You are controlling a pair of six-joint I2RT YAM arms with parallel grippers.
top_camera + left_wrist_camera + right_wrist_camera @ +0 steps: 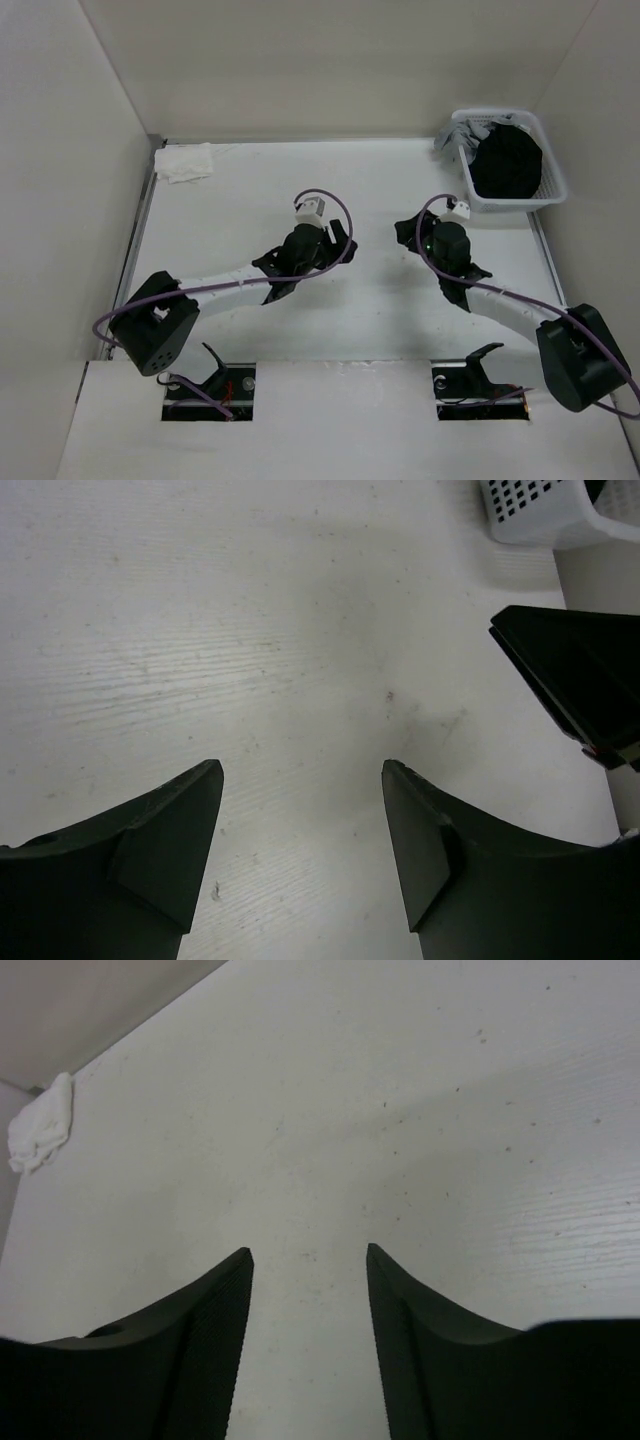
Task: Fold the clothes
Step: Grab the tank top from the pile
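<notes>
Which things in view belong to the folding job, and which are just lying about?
Belongs to the job: black garment, in the basket; left gripper and right gripper, both open and empty.
Just lying about: grey garments in the same basket; white cloth at the table's far left corner.

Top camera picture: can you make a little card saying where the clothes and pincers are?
white plastic slotted basket: far right corner of white table
black soft fabric shirt: bunched in the basket, unfolded
grey cloth garments: basket's far-left end
small white crumpled cloth: far left corner
left pincer: open, empty, above table
right pincer: open, empty, above table
</notes>
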